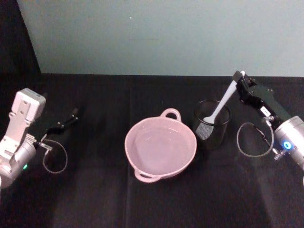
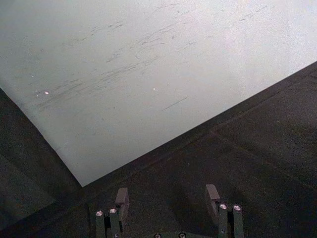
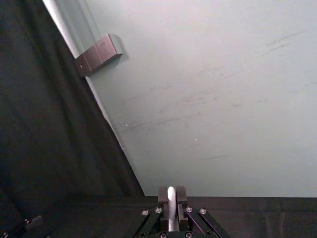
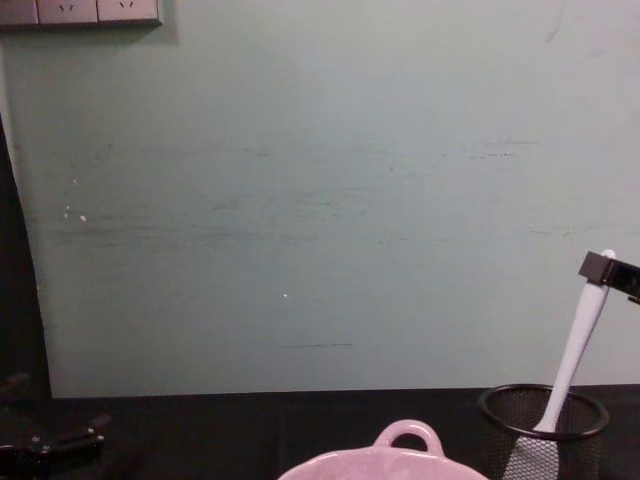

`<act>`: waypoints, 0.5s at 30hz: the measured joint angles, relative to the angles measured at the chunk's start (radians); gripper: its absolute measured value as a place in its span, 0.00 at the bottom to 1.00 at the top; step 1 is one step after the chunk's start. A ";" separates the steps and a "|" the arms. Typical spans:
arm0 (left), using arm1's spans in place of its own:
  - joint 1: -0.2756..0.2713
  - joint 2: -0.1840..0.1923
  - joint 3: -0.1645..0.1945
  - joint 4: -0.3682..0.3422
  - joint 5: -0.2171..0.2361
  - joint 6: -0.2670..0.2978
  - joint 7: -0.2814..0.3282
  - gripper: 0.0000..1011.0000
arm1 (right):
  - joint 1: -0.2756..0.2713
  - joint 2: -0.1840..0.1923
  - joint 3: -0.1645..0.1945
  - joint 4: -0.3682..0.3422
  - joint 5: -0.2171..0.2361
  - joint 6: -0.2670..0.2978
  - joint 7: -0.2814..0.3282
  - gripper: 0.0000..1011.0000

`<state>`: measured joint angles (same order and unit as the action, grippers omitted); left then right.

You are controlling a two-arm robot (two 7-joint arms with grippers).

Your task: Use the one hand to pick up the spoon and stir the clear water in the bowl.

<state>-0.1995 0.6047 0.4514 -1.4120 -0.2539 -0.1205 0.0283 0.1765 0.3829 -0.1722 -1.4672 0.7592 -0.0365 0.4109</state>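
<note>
Spoon handle is clamped in the right hand, head inside mesh cup; bowl beside it. Left hand, fingers apart, hovers far left above the table.

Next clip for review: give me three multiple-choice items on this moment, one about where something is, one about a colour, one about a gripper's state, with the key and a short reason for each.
1. Where is the head of the spoon?
A. Inside the black mesh cup
B. In the pink bowl
C. Flat on the black table

2. What colour is the bowl?
A. Blue
B. Pale pink
C. Black

3. What is the right gripper doing?
A. Open above the bowl
B. Resting open on the table
C. Shut on the spoon's handle end

Key: 1 A, the head view and the chest view show the paddle end down in the mesh cup. 2 B, the bowl is pale pink in the head view. 3 C, the right wrist view shows the white handle clamped between the fingers, while the left gripper is held open above the table's left.
</note>
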 joint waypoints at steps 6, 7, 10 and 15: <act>0.000 0.000 0.000 0.000 0.000 0.000 0.000 1.00 | 0.005 -0.008 0.006 0.040 0.046 -0.009 0.015 0.14; 0.000 0.000 0.000 0.000 0.000 0.000 0.000 1.00 | 0.005 -0.011 0.009 0.047 0.055 -0.009 0.015 0.16; 0.000 0.000 0.000 0.000 0.000 0.000 0.000 1.00 | 0.003 -0.023 0.022 0.076 0.099 -0.007 0.019 0.25; 0.000 0.000 0.000 0.000 0.000 0.000 0.000 1.00 | -0.008 -0.033 0.042 0.113 0.160 -0.004 0.021 0.41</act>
<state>-0.1995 0.6047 0.4514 -1.4120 -0.2539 -0.1205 0.0283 0.1689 0.3503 -0.1298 -1.3545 0.9197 -0.0402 0.4324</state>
